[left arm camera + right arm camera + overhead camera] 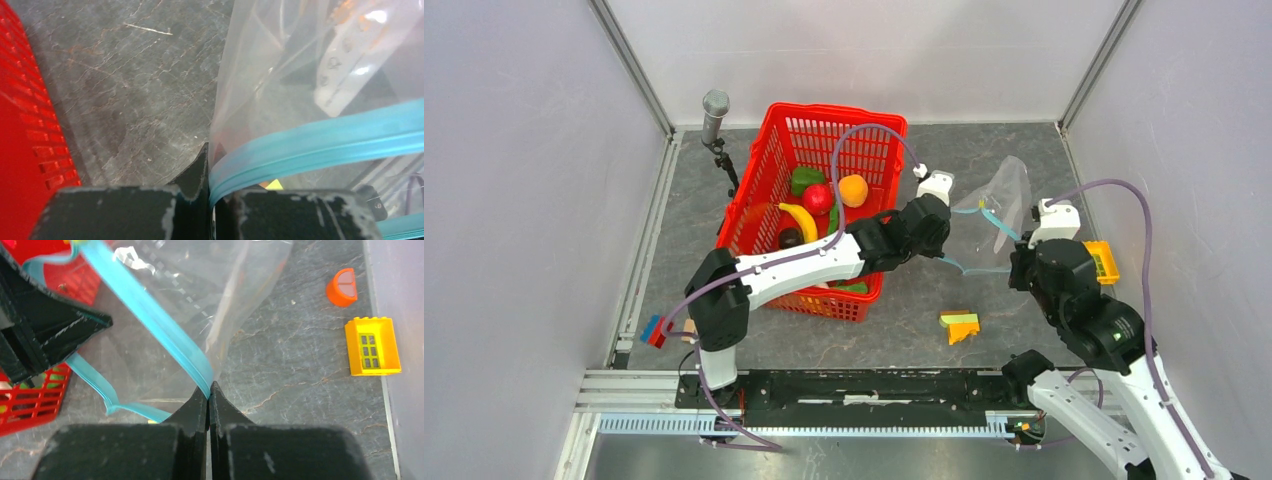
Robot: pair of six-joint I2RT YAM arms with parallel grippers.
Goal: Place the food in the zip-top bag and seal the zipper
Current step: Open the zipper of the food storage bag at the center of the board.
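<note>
Food (817, 198) inside red basket (804, 107)

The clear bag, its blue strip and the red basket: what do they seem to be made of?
The clear bag looks like thin, glossy plastic film: it creases and you see the table through it. Its blue strip seems thicker, ridged plastic, matte. The red basket looks like rigid moulded plastic, given its even lattice walls.

so the left arm (794, 268) stretches from lower left up toward the middle of the top view, left gripper (209, 189) pinched tight on the zipper (320, 142), while the right arm (1104, 330) sits folded at the right, right gripper (209, 395) clamped on it too
</note>
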